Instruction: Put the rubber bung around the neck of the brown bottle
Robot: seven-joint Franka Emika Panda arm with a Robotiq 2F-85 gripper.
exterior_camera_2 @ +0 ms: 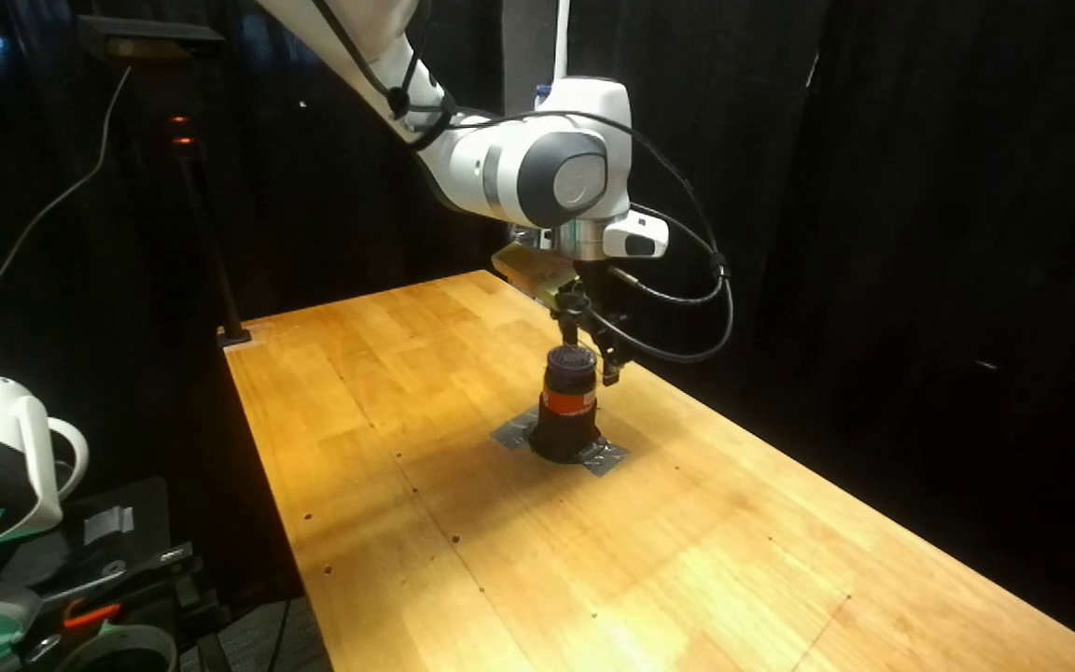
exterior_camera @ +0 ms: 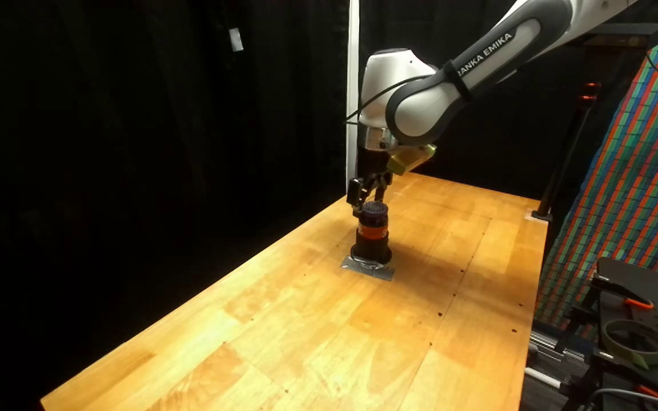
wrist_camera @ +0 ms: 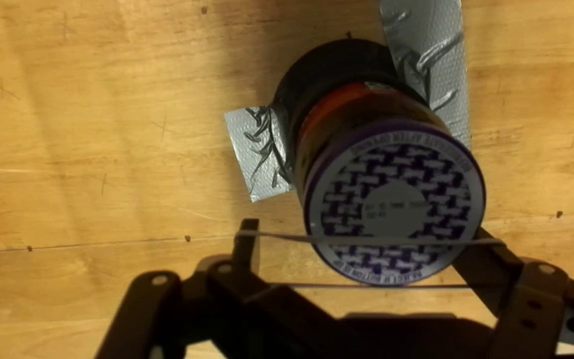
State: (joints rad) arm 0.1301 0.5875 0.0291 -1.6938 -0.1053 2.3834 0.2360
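Observation:
The brown bottle (exterior_camera: pixel 372 233) stands upright on the table with its dark, patterned lid on top. It also shows in an exterior view (exterior_camera_2: pixel 566 425) and in the wrist view (wrist_camera: pixel 396 204). My gripper (wrist_camera: pixel 371 252) is open, its two fingers spread wide beside the lid. A thin rubber band (wrist_camera: pixel 405 242), the only rubber piece in view, is stretched around both fingers. One strand crosses over the lid; the other runs along the lid's edge, and I cannot tell whether it touches. In both exterior views the gripper (exterior_camera: pixel 368 202) (exterior_camera_2: pixel 591 357) is at lid height.
Grey tape (wrist_camera: pixel 426 55) (exterior_camera: pixel 383 274) (exterior_camera_2: pixel 606 457) holds the bottle's black base (wrist_camera: pixel 337 62) to the wooden table (exterior_camera: pixel 317 337). A black post (exterior_camera: pixel 563 154) stands at the table's far corner. A cart with a tape roll (exterior_camera: pixel 634 341) is beside the table.

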